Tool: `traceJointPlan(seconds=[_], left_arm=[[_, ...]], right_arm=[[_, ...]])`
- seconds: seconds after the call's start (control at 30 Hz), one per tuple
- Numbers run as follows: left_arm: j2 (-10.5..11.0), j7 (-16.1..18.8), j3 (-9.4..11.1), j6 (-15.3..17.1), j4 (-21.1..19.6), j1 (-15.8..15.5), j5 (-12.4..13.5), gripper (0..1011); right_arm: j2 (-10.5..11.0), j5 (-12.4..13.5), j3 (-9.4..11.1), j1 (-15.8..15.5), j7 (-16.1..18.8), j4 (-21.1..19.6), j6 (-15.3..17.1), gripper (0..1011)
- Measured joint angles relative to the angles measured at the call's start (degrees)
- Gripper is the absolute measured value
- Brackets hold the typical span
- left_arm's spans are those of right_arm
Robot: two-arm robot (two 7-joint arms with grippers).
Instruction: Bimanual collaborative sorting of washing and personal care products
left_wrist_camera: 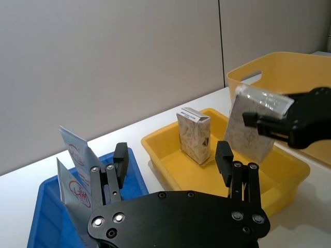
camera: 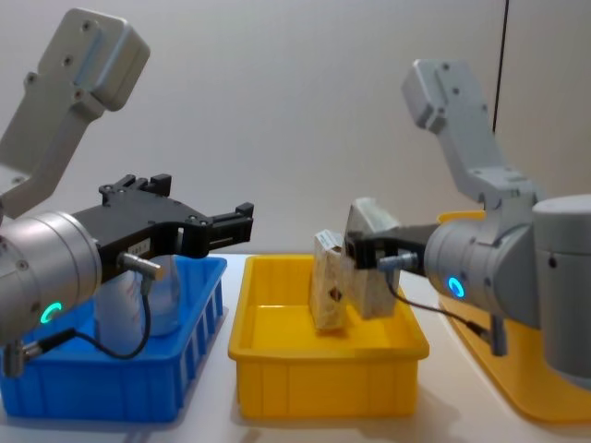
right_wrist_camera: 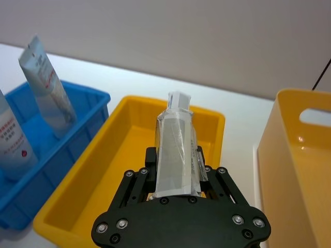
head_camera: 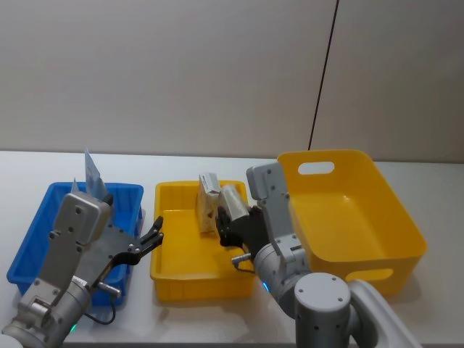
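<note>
The right gripper [right_wrist_camera: 175, 173] is clamped on a cream carton [right_wrist_camera: 176, 129], holding it over the small yellow crate [head_camera: 203, 288], just beside a second carton [camera: 330, 291] standing inside. Judged step: transport. The next move calls for carrying it over to the deeper yellow tub on the right and lowering it inside. The left gripper [head_camera: 148, 239], jaws apart and empty, hovers at the blue crate [head_camera: 29, 250] holding the tubes [right_wrist_camera: 49, 90]

A white surface [head_camera: 217, 163] holds three containers in a row: a blue crate [head_camera: 125, 191] on the left, a shallow yellow crate [head_camera: 196, 284] in the middle and a deeper yellow tub [head_camera: 377, 217] on the right. A grey wall [head_camera: 181, 72] stands behind.
</note>
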Motion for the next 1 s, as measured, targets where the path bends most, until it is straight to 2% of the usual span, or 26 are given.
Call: traceJointPlan(seconds=[0.27, 0.53, 0.7, 1.0], left_arm=[[0.0, 0.0, 0.0, 0.0, 0.0, 0.0, 0.0, 1002], [0.0, 0.0, 0.0, 0.0, 0.0, 0.0, 0.0, 1002], [0.0, 0.0, 0.0, 0.0, 0.0, 0.0, 0.0, 1001], [0.0, 0.0, 0.0, 0.0, 0.0, 0.0, 0.0, 1002]], right_arm=[[1.2, -1.3, 1.0, -0.8, -0.5, -3.3, -4.8, 367], [2.4, -2.7, 2.8, -1.0, -2.2, -6.0, -5.9, 367], [3.5, -3.6, 4.6, -0.9, -3.3, -7.8, -4.6, 367], [5.3, -4.0, 7.5, -0.3, -3.4, -9.5, 0.7, 367]])
